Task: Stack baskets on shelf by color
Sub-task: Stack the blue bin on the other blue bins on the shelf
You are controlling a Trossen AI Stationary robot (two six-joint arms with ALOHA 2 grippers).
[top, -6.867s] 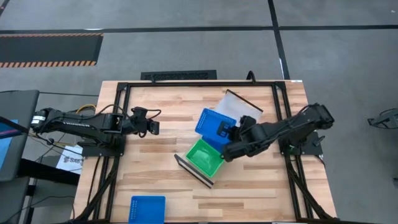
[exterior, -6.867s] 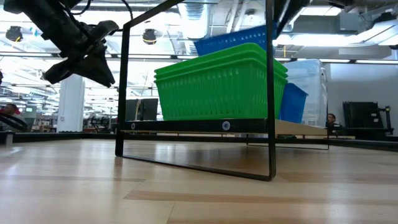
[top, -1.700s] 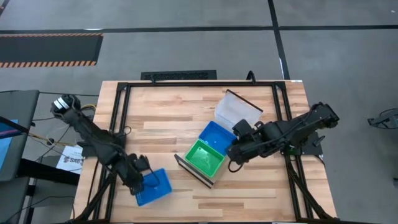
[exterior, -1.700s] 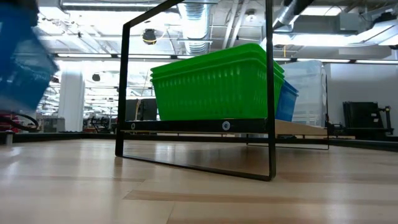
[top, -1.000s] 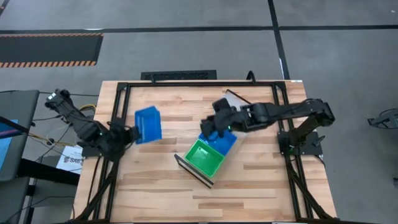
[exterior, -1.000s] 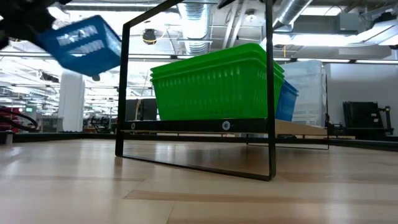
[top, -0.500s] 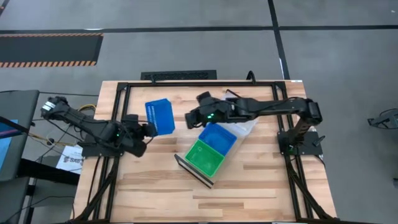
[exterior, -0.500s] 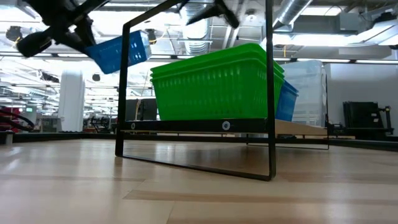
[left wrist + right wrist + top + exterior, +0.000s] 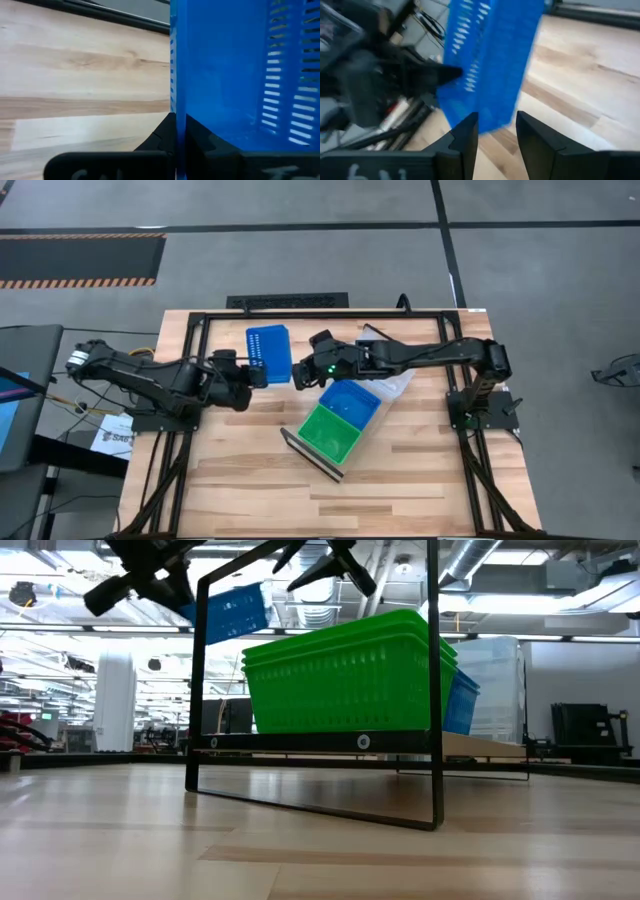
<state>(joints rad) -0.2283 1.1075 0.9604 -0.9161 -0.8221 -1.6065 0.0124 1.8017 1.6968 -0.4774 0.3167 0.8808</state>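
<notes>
Shelf (image 9: 312,454) and its load sit near the middle of the wooden table (image 9: 250,480), set at a slant. On the shelf a stack of green baskets (image 9: 331,432) lies at the end nearer the table's front edge, with a blue basket (image 9: 349,399) touching it on the far side and a clear basket (image 9: 396,380) beyond that. From table height the green stack (image 9: 350,670) fills the black end frame (image 9: 436,690), with the blue one (image 9: 462,705) and the clear one (image 9: 493,670) showing behind it.

A second blue basket (image 9: 267,355) is off the shelf, held in the air, tipped up on its side, to the left of the shelf and nearer the table's back edge. The left gripper (image 9: 254,373) is clenched on its rim; in the left wrist view the basket wall (image 9: 225,75) rises straight up from between the dark fingers (image 9: 160,137). In the low view it hangs high (image 9: 228,606), above and to the left of the green stack.

The right gripper (image 9: 297,372) reaches in from the shelf side and stands just beside the same lifted basket. Its fingers (image 9: 465,135) are parted, with the basket's lower edge (image 9: 485,65) just ahead of the gap; I cannot tell whether they touch it. In the low view the right gripper (image 9: 325,565) shows above the green stack.
</notes>
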